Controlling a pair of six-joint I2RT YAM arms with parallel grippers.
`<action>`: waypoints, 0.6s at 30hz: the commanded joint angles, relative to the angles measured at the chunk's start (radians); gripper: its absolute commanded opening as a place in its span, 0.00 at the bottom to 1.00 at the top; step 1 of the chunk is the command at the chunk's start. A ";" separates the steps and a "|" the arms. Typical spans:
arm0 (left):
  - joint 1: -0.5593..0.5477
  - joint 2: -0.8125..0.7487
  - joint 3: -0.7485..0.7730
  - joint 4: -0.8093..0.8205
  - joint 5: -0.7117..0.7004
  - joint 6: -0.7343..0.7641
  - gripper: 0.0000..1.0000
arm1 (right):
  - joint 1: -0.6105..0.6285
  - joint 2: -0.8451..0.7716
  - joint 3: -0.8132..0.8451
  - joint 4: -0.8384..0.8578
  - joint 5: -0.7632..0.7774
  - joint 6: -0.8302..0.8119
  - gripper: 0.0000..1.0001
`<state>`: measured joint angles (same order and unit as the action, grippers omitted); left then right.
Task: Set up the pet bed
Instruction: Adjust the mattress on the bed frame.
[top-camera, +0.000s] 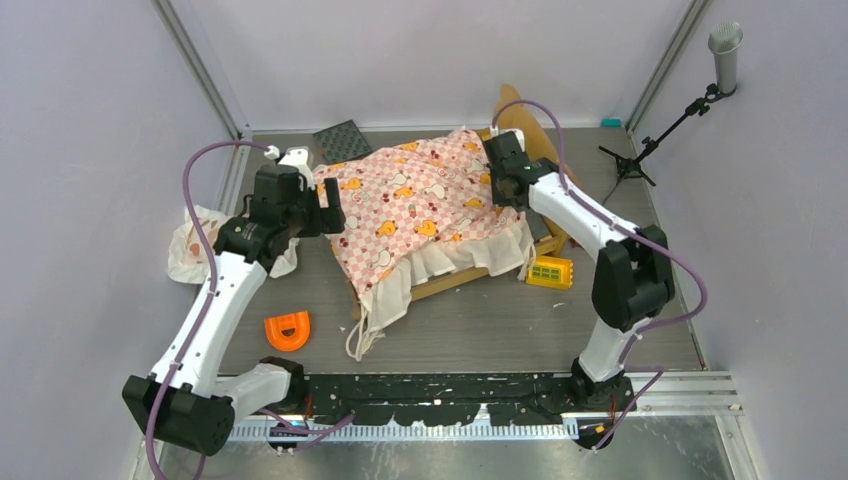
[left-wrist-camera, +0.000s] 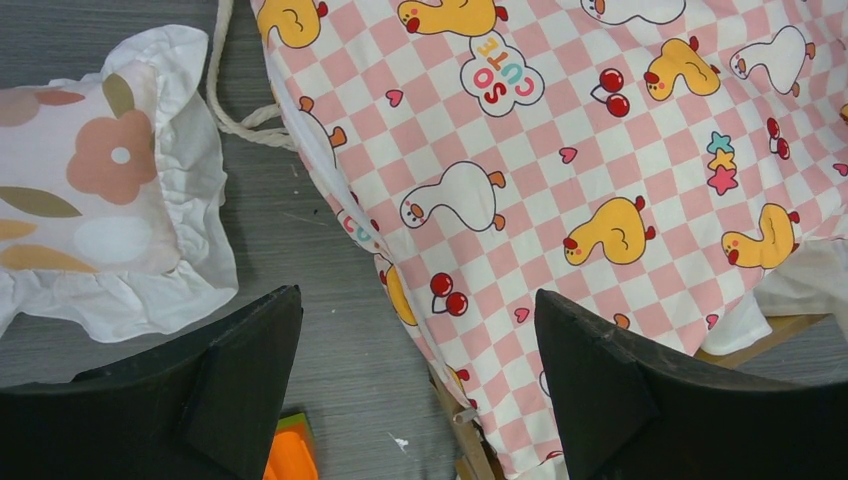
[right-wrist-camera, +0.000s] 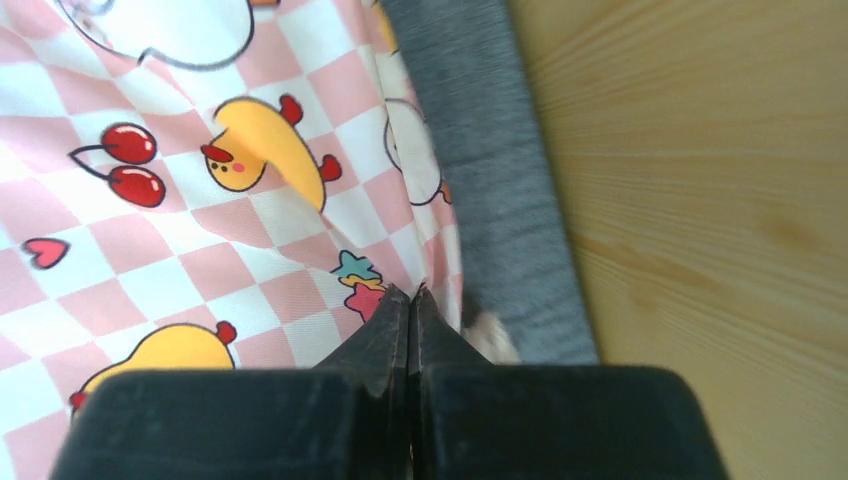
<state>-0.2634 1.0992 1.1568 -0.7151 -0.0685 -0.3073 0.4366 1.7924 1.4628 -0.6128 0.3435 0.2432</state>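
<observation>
Pink-checkered sheet (top-camera: 420, 205) over the pet bed (top-camera: 455, 283) (floral pillow (top-camera: 190, 250) well apart, left)

Pink-checkered sheet (top-camera: 425, 205) with ducks and cherries, spread wide mid-table. White ruffle hanging along near edge, white cord (top-camera: 358, 340) trailing onto grey wood-grain table (top-camera: 480, 330). Floral ruffled pillow (top-camera: 190, 250) lying far left, apart from sheet. Orange U-shaped piece (top-camera: 287, 330) front left. Yellow block (top-camera: 551, 271) just right of ruffle. Dark grid panel (top-camera: 343, 139) at back. Microphone (top-camera: 725, 55) on tripod stand, back right corner.

Lab test cell: bare white walls (top-camera: 420, 50), aluminium framing (top-camera: 200, 68), microphone (top-camera: 725, 55) on tripod (top-camera: 632, 160)
</observation>
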 joint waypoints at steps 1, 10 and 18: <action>0.001 -0.027 0.005 0.019 0.021 -0.008 0.88 | -0.003 -0.185 0.005 -0.029 0.137 0.005 0.01; 0.001 -0.013 0.001 0.020 0.064 -0.021 0.86 | -0.003 -0.286 -0.017 -0.098 0.230 0.028 0.01; 0.001 -0.001 0.004 0.015 0.096 -0.015 0.85 | -0.003 -0.349 -0.053 -0.116 0.291 0.062 0.01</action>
<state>-0.2634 1.0954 1.1568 -0.7155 -0.0124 -0.3157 0.4366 1.5196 1.4136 -0.7162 0.5423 0.2764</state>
